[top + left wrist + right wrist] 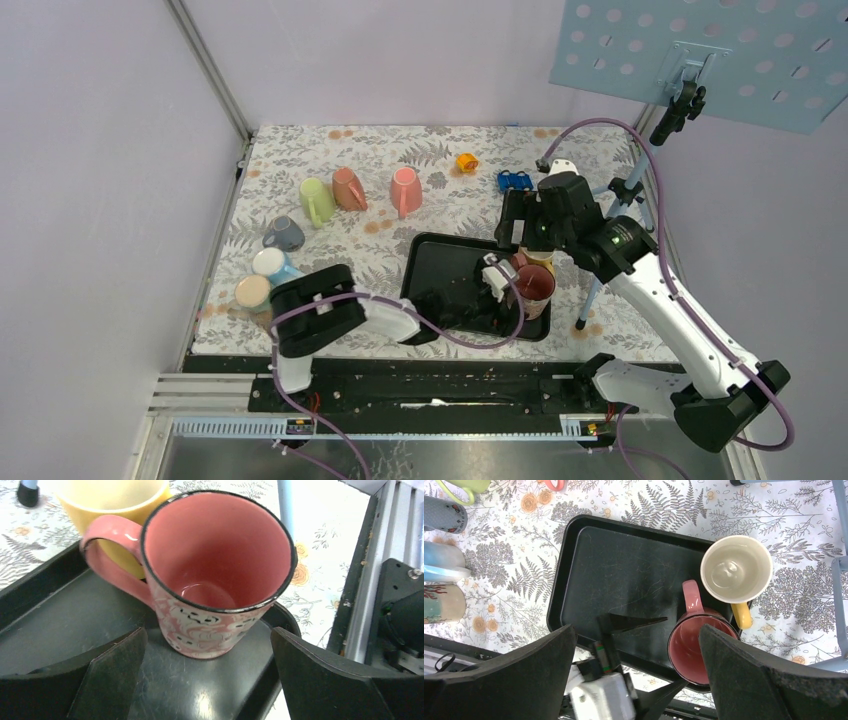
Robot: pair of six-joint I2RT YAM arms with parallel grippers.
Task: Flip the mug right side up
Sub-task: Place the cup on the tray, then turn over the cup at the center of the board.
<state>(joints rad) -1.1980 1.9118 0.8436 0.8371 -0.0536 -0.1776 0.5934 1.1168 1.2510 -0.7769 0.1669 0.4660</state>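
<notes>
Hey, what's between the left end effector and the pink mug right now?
Only bare black tray floor, in the left wrist view; the open left end effector flanks the upright pink mug without touching.

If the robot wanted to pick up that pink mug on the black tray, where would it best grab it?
Probably the body of the pink mug, squeezed across its sides, coming in from the left gripper's side. The mug stands upright on the tray, and its handle angles off toward the yellow mug, so both flanks are free there.
</notes>
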